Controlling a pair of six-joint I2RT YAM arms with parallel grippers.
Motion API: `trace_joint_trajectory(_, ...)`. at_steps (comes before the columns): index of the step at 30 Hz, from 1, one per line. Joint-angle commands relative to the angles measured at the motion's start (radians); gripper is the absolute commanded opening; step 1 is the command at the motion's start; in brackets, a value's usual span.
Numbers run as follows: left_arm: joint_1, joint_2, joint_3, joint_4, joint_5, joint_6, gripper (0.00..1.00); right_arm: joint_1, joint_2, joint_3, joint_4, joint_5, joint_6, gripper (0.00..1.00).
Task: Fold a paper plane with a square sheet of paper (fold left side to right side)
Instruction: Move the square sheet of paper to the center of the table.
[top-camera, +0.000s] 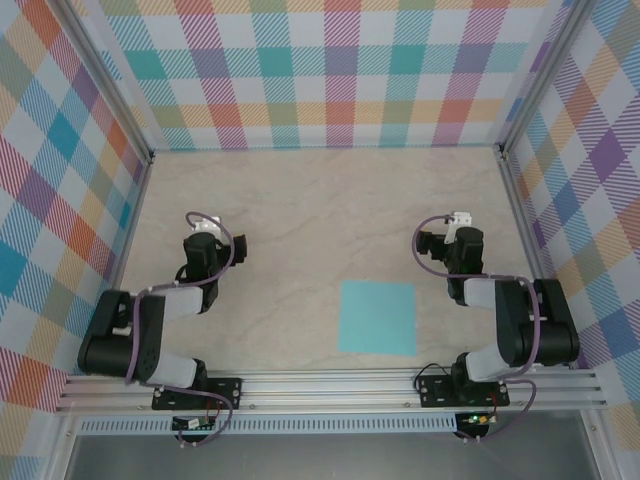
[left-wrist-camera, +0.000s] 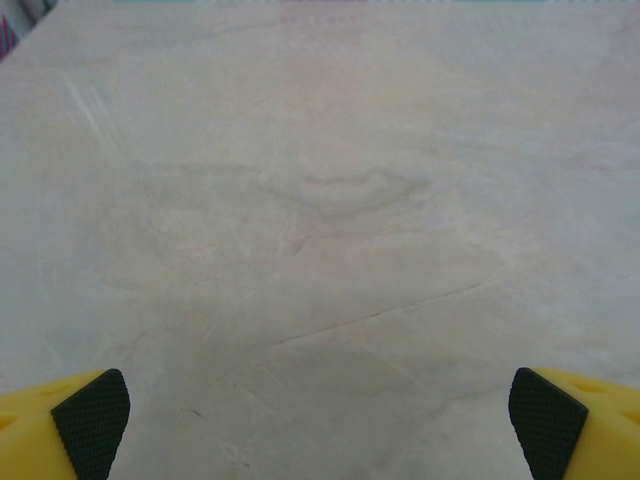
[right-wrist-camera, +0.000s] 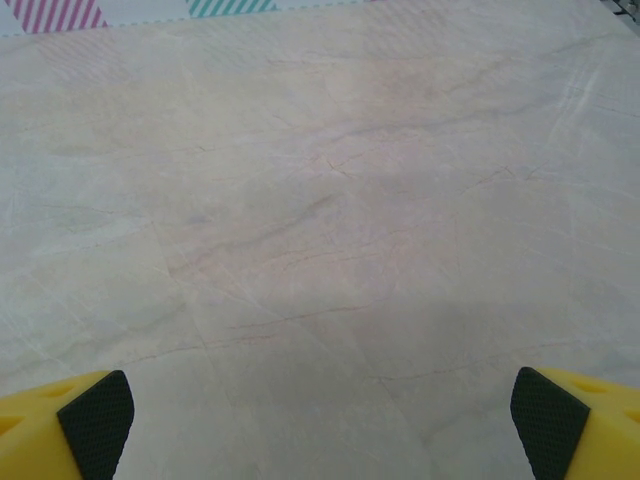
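The square sheet of paper (top-camera: 377, 316), light turquoise and flat, lies on the marble tabletop near the front edge, between the two arms and closer to the right one. My left gripper (top-camera: 207, 228) hovers over bare table well to the paper's left. My right gripper (top-camera: 456, 224) sits up and to the right of the paper. In the left wrist view the yellow fingers (left-wrist-camera: 90, 425) with black pads stand wide apart with nothing between them. The right wrist view shows its fingers (right-wrist-camera: 95, 425) spread just as wide over bare marble.
The marble table (top-camera: 320, 200) is boxed in by plaid walls (top-camera: 320, 70) at the back and both sides. An aluminium rail (top-camera: 330, 385) with both arm bases runs along the near edge. Free tabletop lies behind the paper.
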Motion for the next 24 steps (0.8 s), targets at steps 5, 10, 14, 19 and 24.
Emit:
trace_joint_trajectory(5, -0.193, -0.365, 0.157, -0.430, 0.013, 0.052, 1.00, -0.005, -0.317, 0.135, -0.468, 0.013, 0.068, 1.00)
trace_joint_trajectory(10, -0.305, -0.447, 0.222, -0.595, 0.168, -0.034, 1.00, -0.004, -0.473, 0.230, -0.825, -0.032, 0.225, 1.00)
trace_joint_trajectory(14, -0.463, -0.402, 0.270, -0.683, 0.267, -0.083, 1.00, -0.002, -0.563, 0.269, -1.039, -0.070, 0.321, 1.00)
trace_joint_trajectory(19, -0.722, -0.229, 0.343, -0.703, 0.223, -0.077, 1.00, 0.004, -0.639, 0.320, -1.207, -0.009, 0.336, 1.00)
trace_joint_trajectory(24, -0.897, 0.063, 0.491, -0.734, 0.186, -0.036, 1.00, 0.006, -0.704, 0.375, -1.289, 0.049, 0.336, 1.00)
